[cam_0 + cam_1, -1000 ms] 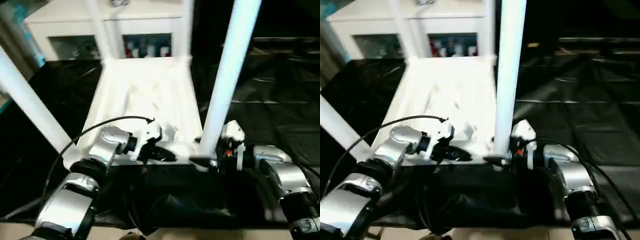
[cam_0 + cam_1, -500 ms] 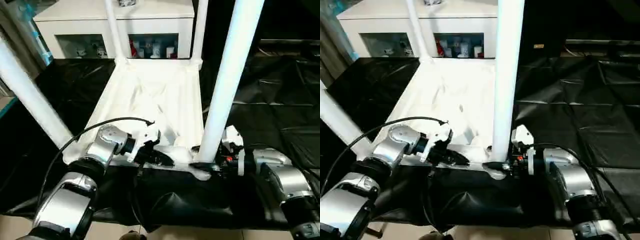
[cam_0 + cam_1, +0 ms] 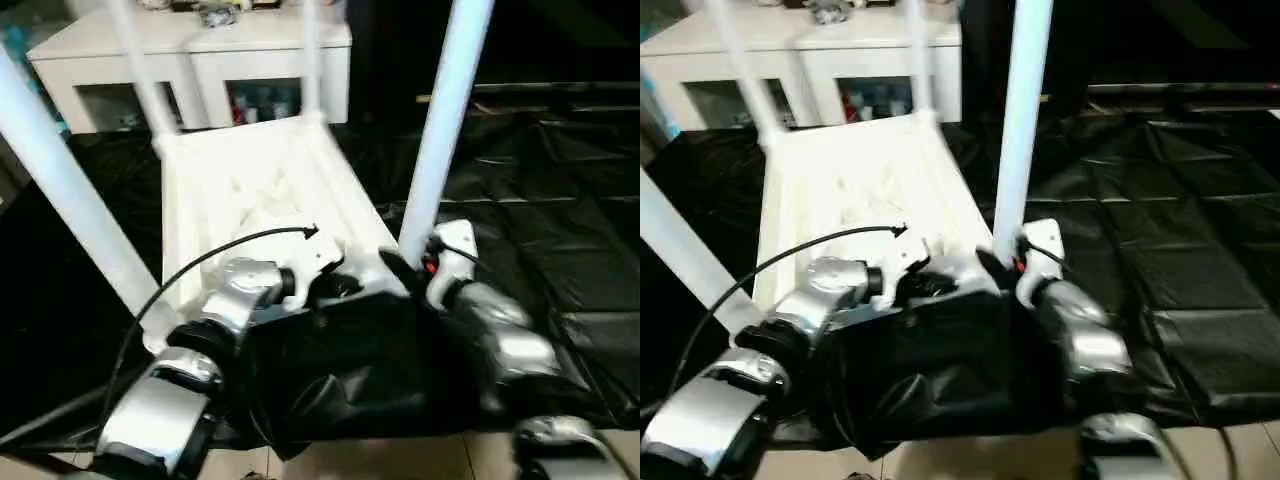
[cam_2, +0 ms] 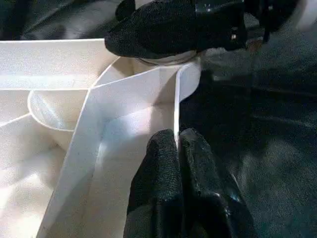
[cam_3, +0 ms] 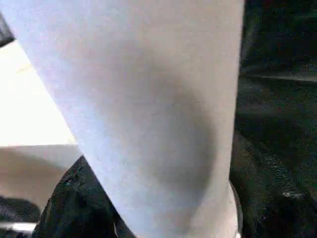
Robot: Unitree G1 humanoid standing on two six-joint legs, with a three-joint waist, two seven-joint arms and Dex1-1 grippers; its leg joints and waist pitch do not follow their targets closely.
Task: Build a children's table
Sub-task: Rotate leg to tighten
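The children's table [image 3: 250, 190] lies upside down on the black-covered work table, its white legs pointing up. My left gripper [image 4: 177, 144] is shut on the thin near rim wall of the top, close to the near right corner socket, and appears as the left gripper [image 3: 332, 285] in the head views. My right gripper [image 3: 402, 265] is shut on the base of the near right leg [image 3: 440, 130]; one black finger [image 4: 168, 27] wraps its foot. That leg [image 5: 148, 99] stands right in front of the right wrist camera. The near left leg [image 3: 70, 190] rises at the left.
A white cabinet [image 3: 200, 60] with small colourful items on its shelves stands behind the table. The black cover [image 3: 560, 250] stretches to the right and bunches in folds [image 3: 340, 370] over the front edge between my forearms. A black cable [image 3: 230, 245] arcs over my left wrist.
The whole picture has shifted and tilted. My right gripper's fingers have closed in around the leg's base. The left gripper keeps its pinch on the rim.
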